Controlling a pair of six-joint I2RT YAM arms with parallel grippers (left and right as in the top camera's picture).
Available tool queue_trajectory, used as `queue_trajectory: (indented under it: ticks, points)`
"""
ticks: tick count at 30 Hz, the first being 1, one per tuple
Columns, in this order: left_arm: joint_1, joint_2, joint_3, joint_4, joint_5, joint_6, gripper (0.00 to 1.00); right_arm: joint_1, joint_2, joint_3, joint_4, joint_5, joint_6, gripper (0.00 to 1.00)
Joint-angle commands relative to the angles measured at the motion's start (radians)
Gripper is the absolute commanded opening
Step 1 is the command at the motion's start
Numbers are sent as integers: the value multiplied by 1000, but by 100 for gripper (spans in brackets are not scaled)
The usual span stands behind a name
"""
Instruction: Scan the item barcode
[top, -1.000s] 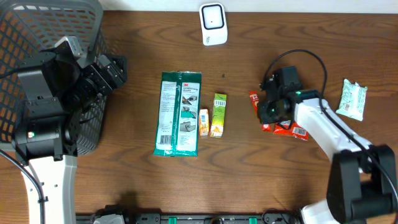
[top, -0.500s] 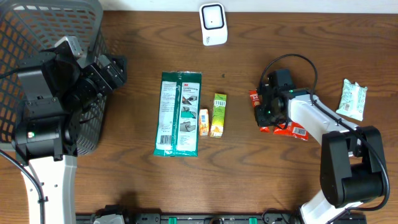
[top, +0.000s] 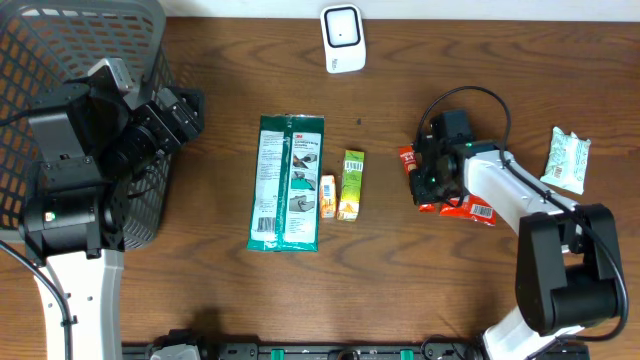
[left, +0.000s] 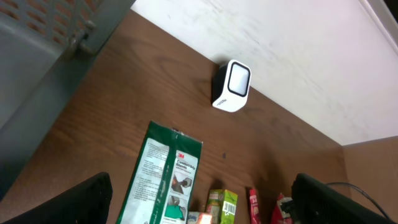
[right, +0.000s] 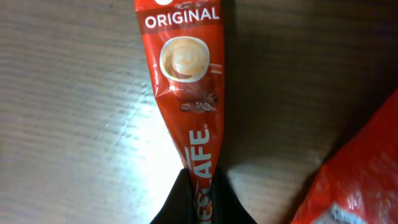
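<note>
Red sachet (right: 186, 81) film, printed ORIGINAL above a coffee cup, is running down the middle of the right wrist view. The overhead view is showing only a red sliver of it beside the arm. The right wrist view is also catching a corner of a second red packet (right: 354, 168), lying just beside the sachet on the wooden bench (right: 62, 124). The right tool (right: 200, 200) is standing closed, its dark fingertips (right: 171, 205) pinching the sachet partway along. The sachet is running straight away from the tips along the bench. The left wrist view is showing the white scanner (left: 232, 86) face-on at the bench's far edge, well apart from the sachet. The left tool (left: 202, 200) is hanging wide open, holding nothing, beside the grey basket (top: 60, 60).
</note>
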Motion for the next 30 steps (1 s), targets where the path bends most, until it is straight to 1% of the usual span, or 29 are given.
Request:
queue_trajectory:
  ticks: [1, 5, 7, 13, 16, 21, 23, 25, 30]
  points:
    - [4, -1, 13, 3, -9, 6, 93, -8, -100, 72, -37, -25, 63, 1]
    - [4, -1, 13, 3, -9, 6, 93, -8, -142, 212, -203, -24, 77, 1]
    - [4, -1, 13, 3, -9, 6, 93, -8, -137, 336, -324, -24, 77, 1]
    - [4, -1, 13, 3, -9, 6, 93, -5, -87, 718, -594, -23, 93, 1]
    - [4, -1, 13, 3, -9, 6, 93, 9, -8, 955, -724, -24, 122, 1]
    - [4, -1, 13, 3, -9, 6, 93, 32, 222, 1375, -950, -24, 129, 1]
    - [4, -1, 13, 3, -9, 6, 93, 40, 314, 1495, -977, -21, 121, 1]
    - [4, -1, 13, 3, -9, 6, 93, 43, 390, 1568, -958, -21, 98, 1]
    - [4, -1, 13, 3, -9, 6, 93, 64, 516, 1585, -776, -21, 69, 1]
